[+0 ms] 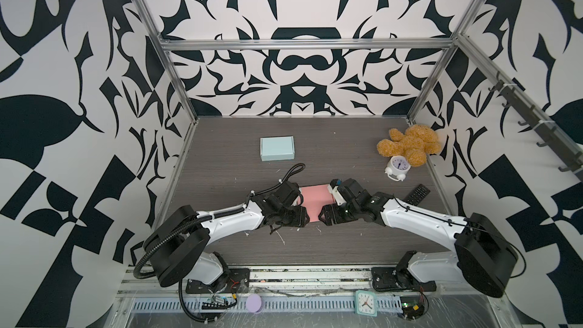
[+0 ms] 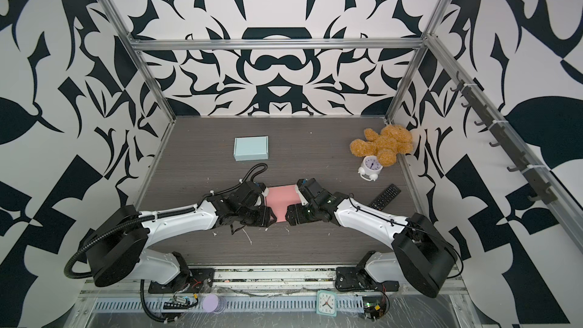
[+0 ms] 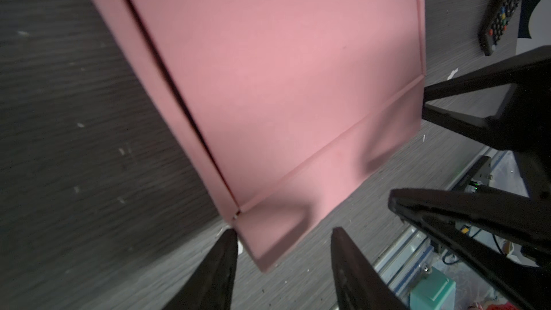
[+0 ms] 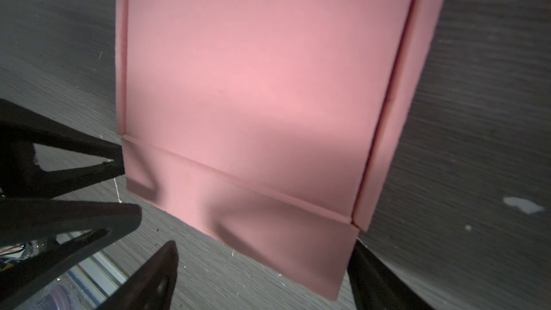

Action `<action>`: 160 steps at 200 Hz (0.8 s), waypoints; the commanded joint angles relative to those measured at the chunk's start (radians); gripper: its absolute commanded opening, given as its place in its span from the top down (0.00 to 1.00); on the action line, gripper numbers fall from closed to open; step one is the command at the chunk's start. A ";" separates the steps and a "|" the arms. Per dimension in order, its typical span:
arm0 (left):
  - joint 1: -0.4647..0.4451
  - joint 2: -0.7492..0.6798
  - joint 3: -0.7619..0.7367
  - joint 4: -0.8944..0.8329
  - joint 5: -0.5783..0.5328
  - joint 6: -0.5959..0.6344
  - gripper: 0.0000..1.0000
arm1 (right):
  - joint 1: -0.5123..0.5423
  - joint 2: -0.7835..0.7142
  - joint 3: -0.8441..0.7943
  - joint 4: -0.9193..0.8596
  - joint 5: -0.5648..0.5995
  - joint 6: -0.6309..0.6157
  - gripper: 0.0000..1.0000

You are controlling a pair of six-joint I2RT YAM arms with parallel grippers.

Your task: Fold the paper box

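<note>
Both arms reach in low over the middle of the dark wood-grain table (image 1: pixel 331 140), where a flat pink paper box (image 1: pixel 315 198) lies between them in both top views. Seen from the wrist cameras, the box is a wide smooth panel with a narrow strip folded along each long side and a creased front flap (image 4: pixel 268 234) at its near end; the flap is shadowed in two places. The left gripper (image 3: pixel 283 231) is released: its black fingers (image 3: pixel 214 269) stand apart on either side of one corner of that flap, one finger just beside the corner and the other clear of the paper. The right gripper (image 4: pixel 264 246) is released too, its fingers (image 4: pixel 155 275) spread wide astride the opposite corner, with one tip partly hidden behind the flap. Neither pair pinches the paper, and the two grippers sit near each other at the near edge of the box. Farther back on the table, well apart from the pink one, rests a closed light blue cardboard box (image 1: pixel 277 148). At the back right corner a fuzzy brown teddy bear (image 1: pixel 410 143) lies against the wall, touching a small white twin-bell alarm clock (image 1: pixel 398 167), and a black remote control (image 1: pixel 417 195) lies near the right arm.
</note>
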 commanded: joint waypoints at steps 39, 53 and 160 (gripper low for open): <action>-0.007 -0.024 -0.005 0.015 -0.002 -0.009 0.42 | 0.037 -0.018 0.026 0.003 0.016 0.001 0.11; -0.007 -0.037 -0.008 0.007 -0.008 -0.010 0.40 | 0.040 -0.023 0.026 -0.001 0.024 0.001 0.11; -0.005 0.014 -0.020 0.052 -0.027 -0.002 0.46 | 0.046 0.054 0.018 0.035 0.061 -0.015 0.14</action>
